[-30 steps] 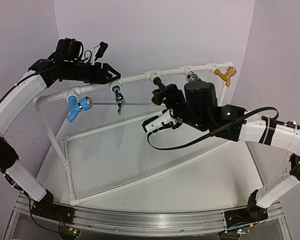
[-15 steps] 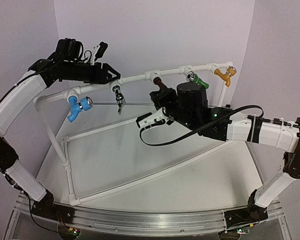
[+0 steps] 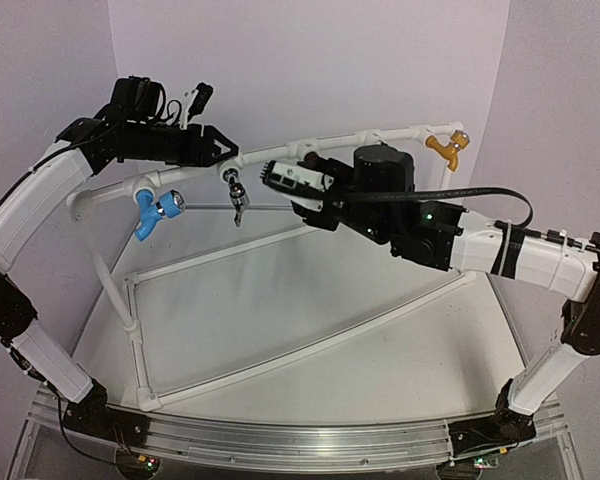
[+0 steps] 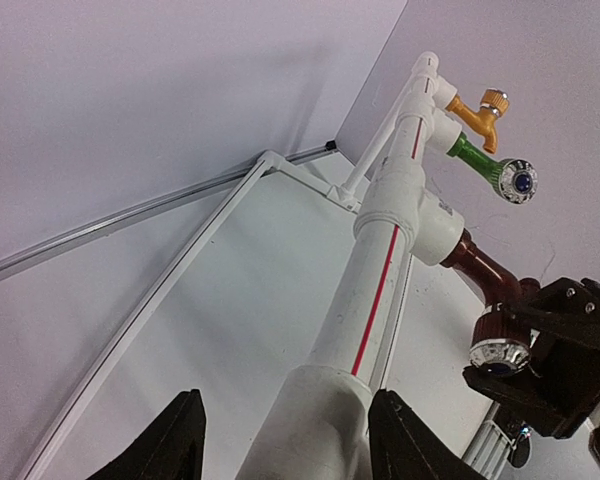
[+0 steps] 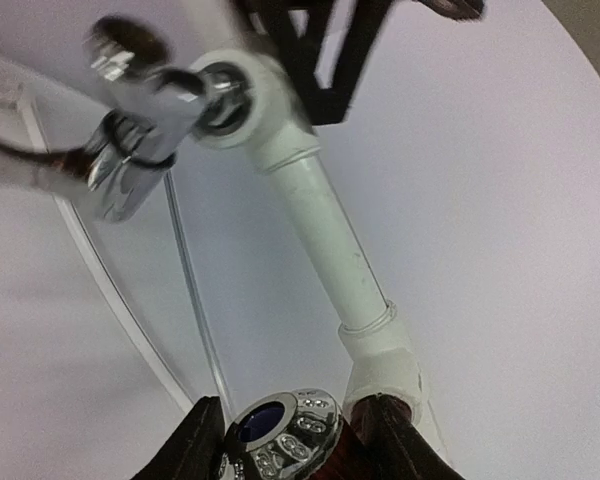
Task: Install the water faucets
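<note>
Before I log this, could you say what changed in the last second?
The right gripper closed on the dark brown faucet, then rolled its wrist and shifted left. The left gripper kept holding the pipe; the blue faucet and orange faucet stayed put.

The pipe frame (image 3: 145, 398) stands on the table (image 3: 310, 330), ahead of both arm bases. Its upper rail (image 4: 375, 290) crosses from left to right above the far part of the table, and we count five faucets along it from the left. The first faucet (image 3: 150, 212) and the second faucet (image 3: 237, 190) hang under the left part. The left gripper (image 4: 292, 445) sits on the rail between these two, close to the second, with the rail between its fingers (image 4: 180, 450). The third faucet (image 4: 485, 300) is at the middle, and its outer end lies between the fingers (image 5: 205, 440) of the right gripper (image 5: 285, 440), whose arm lies to the right. Beyond it we find the fourth faucet (image 4: 495, 170), then the fifth faucet (image 3: 445, 150) at the right end of the rail.
</note>
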Available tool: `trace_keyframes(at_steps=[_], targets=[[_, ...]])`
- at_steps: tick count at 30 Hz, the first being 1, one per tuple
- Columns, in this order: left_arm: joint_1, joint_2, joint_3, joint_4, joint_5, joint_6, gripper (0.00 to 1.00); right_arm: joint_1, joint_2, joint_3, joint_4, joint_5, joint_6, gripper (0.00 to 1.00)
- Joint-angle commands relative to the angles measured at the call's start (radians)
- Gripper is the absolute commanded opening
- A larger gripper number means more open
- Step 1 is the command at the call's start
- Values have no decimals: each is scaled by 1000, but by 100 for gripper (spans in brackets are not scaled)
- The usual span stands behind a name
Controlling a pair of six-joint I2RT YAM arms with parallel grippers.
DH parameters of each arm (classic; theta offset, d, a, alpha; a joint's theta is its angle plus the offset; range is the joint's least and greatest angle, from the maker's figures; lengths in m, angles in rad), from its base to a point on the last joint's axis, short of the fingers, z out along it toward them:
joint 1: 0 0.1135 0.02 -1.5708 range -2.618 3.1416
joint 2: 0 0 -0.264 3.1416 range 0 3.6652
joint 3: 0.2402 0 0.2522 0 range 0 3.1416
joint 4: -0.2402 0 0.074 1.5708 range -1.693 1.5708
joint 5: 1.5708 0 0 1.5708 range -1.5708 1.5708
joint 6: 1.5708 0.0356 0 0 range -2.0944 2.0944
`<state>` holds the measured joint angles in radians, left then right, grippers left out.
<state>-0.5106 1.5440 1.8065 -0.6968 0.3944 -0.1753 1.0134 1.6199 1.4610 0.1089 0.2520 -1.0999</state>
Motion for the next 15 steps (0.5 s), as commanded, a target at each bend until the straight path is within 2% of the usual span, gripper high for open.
trace_keyframes(at_steps=[1, 5, 6, 10, 12, 15], targets=[[-14, 46, -45, -239, 30, -16, 58, -45, -2, 86, 130, 16, 606, 15], [-13, 47, -50, -231, 34, -16, 58, -98, -50, 42, 195, -14, 1050, 13], [-15, 48, -51, -229, 36, -16, 58, -117, -66, 15, 219, -6, 1206, 12], [-14, 50, -50, -230, 38, -17, 58, -167, -108, -77, 241, 100, 1726, 1], [-14, 46, -52, -230, 36, -18, 58, -171, -119, -97, 242, 148, 1878, 0], [-14, 38, -57, -229, 34, -18, 58, -172, -115, -92, 247, 205, 1873, 7]])
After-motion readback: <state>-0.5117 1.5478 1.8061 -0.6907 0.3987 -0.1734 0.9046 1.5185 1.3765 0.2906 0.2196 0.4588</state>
